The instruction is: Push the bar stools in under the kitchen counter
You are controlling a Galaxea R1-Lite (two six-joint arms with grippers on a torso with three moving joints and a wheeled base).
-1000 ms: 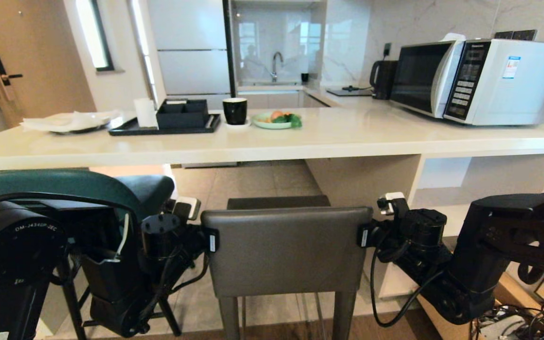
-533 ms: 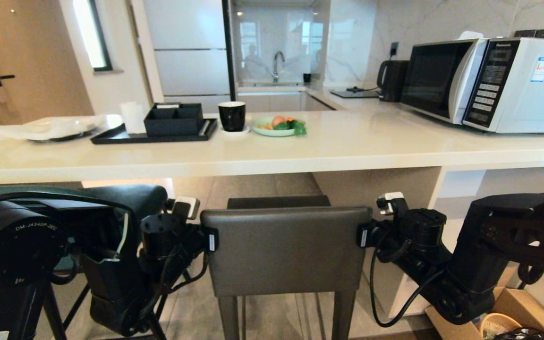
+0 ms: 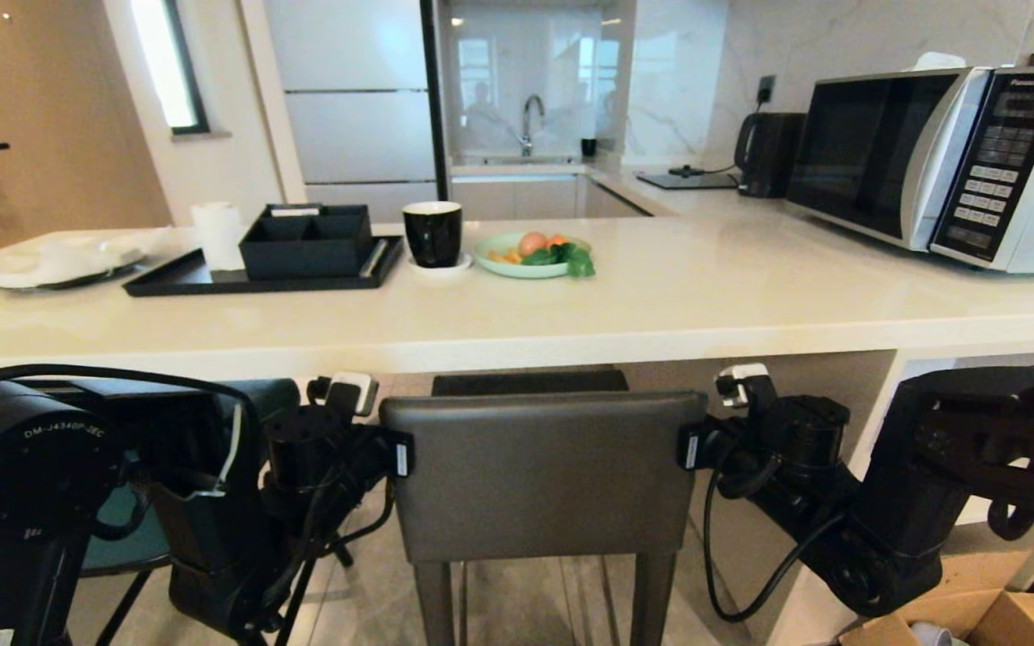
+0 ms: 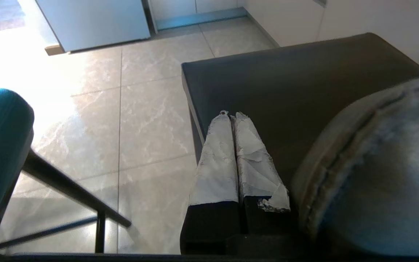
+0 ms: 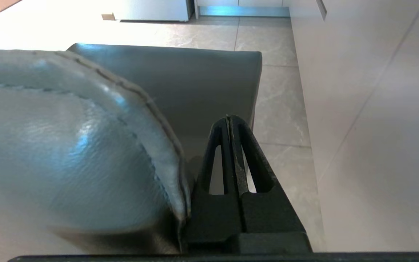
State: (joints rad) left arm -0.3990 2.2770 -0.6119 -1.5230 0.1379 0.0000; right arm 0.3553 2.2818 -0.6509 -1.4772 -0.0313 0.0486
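The dark grey bar stool's square back (image 3: 542,475) fills the middle of the head view, and its seat (image 3: 530,383) reaches under the front edge of the off-white kitchen counter (image 3: 705,305). My left arm (image 3: 302,467) and right arm (image 3: 795,449) flank the back. In the left wrist view my left gripper (image 4: 230,115) is shut and empty, lying along the back's side (image 4: 376,174) over the seat (image 4: 286,83). In the right wrist view my right gripper (image 5: 228,118) is shut and empty against the other side (image 5: 67,145). The teal stool (image 3: 122,538) stands at the left, mostly behind my left arm.
The counter carries a microwave (image 3: 948,161), a kettle (image 3: 764,152), a black tray (image 3: 167,280), a black cup (image 3: 432,233) and a plate of food (image 3: 530,256). The counter's slab panel (image 5: 376,109) runs close beside the right gripper. A cardboard box (image 3: 975,619) lies on the floor at the right.
The whole view has closed in on the counter, the grey stool going with it between both arms. Its seat has come under the counter edge. The teal stool has dropped behind to the left.
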